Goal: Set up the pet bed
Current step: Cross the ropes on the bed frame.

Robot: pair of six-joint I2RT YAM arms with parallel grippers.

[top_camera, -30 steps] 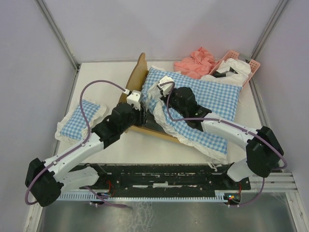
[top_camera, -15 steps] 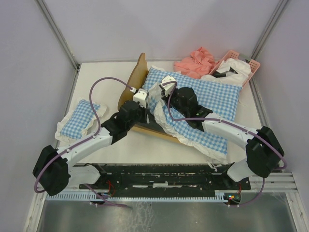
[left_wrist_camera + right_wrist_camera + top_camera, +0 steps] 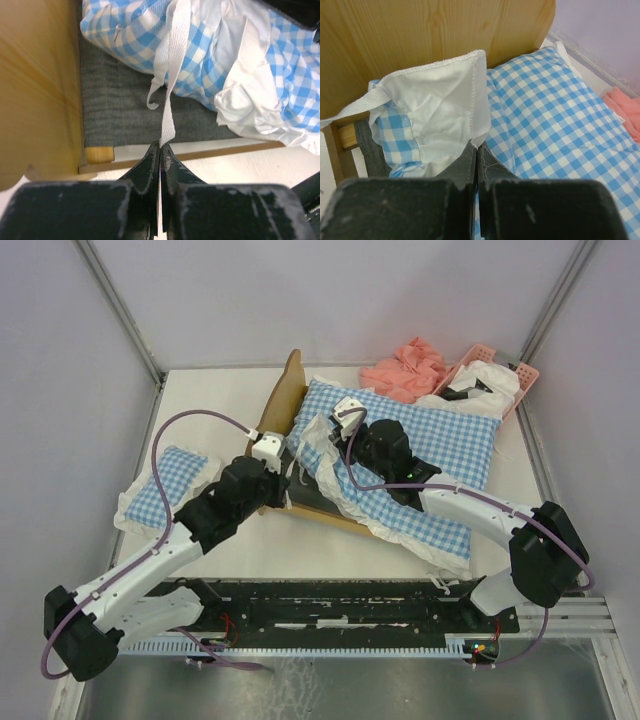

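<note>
- Strap (image 3: 173,55) of cushion (image 3: 295,75) pinched in left end effector (image 3: 160,146) over pet bed (image 3: 115,115) base.
- Frill (image 3: 440,100) clamped in right end effector (image 3: 475,152).
- Risk: opposed pulls could slip strap free.

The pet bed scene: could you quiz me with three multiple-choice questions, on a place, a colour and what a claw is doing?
1. Where on the table is the pink basket? A) near left corner B) far right corner C) dead centre
2. What colour is the fabric base of the pet bed? A) grey B) red C) green
3. The left gripper is: A) wide open B) shut on the white strap of the cushion C) shut on the basket

Answers: 1 B, it sits at the back right; 2 A, grey shows beside the cushion; 3 B, its jaws pinch the strap's end.
</note>
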